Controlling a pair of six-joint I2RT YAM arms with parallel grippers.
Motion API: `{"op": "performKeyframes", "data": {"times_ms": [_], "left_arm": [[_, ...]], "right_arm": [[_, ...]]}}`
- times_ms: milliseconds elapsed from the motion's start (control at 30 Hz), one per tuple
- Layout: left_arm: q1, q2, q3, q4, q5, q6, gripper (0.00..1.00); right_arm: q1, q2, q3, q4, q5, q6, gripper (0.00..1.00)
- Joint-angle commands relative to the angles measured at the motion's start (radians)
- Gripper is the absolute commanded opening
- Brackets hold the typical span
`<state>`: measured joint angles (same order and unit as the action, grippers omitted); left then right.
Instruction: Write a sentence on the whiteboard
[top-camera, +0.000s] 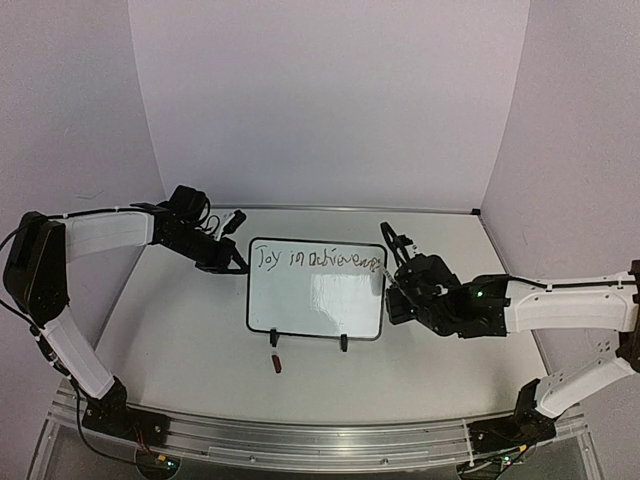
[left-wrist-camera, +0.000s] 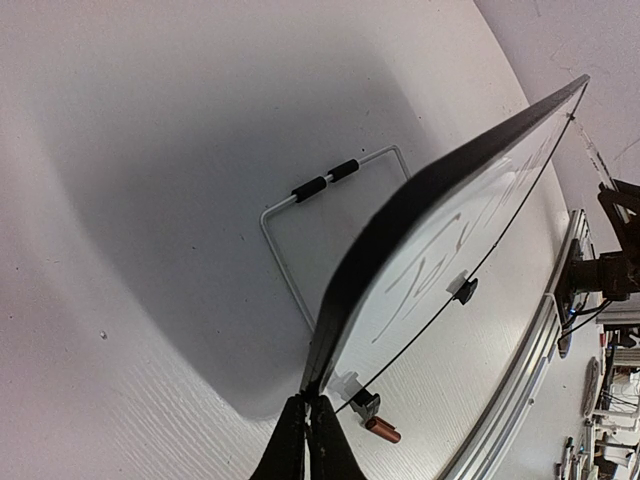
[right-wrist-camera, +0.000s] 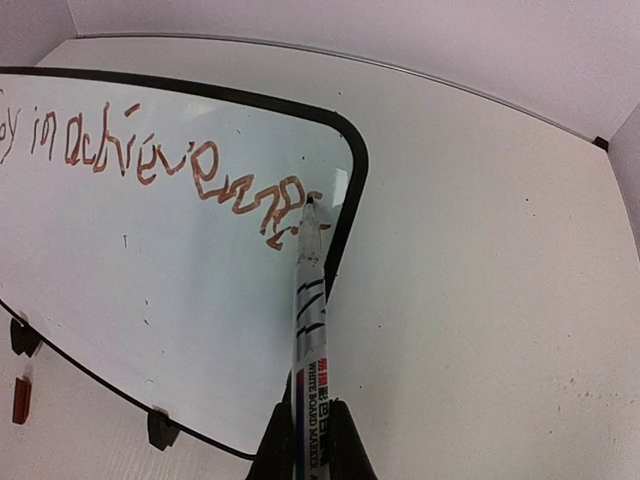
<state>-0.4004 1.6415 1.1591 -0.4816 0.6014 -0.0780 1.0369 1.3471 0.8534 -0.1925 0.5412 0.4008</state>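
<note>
At whiteboard (top-camera: 315, 300) far-left corner, left gripper (left-wrist-camera: 308, 402) pinching it, right gripper (right-wrist-camera: 312, 408) pinching marker (right-wrist-camera: 309, 300) by right edge

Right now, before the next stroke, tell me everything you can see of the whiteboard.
The whiteboard is a small glossy white rectangle in a thin black frame with rounded corners, standing tilted on two black clip feet on the table, a white wire stand behind it. One brownish handwritten line runs along its top, starting "Joy in"; the rest is hard to read. The left claw pinches its left edge; the marker in the right claw touches the line's end.
</note>
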Motion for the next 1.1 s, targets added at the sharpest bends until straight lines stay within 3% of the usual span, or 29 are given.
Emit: {"op": "performKeyframes", "data": {"times_ms": [0, 1067], "left_arm": [[-0.002, 0.004, 0.051, -0.005, -0.015, 0.004, 0.03], [-0.002, -0.005, 0.047, 0.001, -0.014, -0.003, 0.03]], "right_arm": [[0.010, -0.036, -0.021, -0.006, 0.008, 0.041, 0.00], [0.063, -0.050, -0.023, -0.067, 0.045, 0.075, 0.00]]}}
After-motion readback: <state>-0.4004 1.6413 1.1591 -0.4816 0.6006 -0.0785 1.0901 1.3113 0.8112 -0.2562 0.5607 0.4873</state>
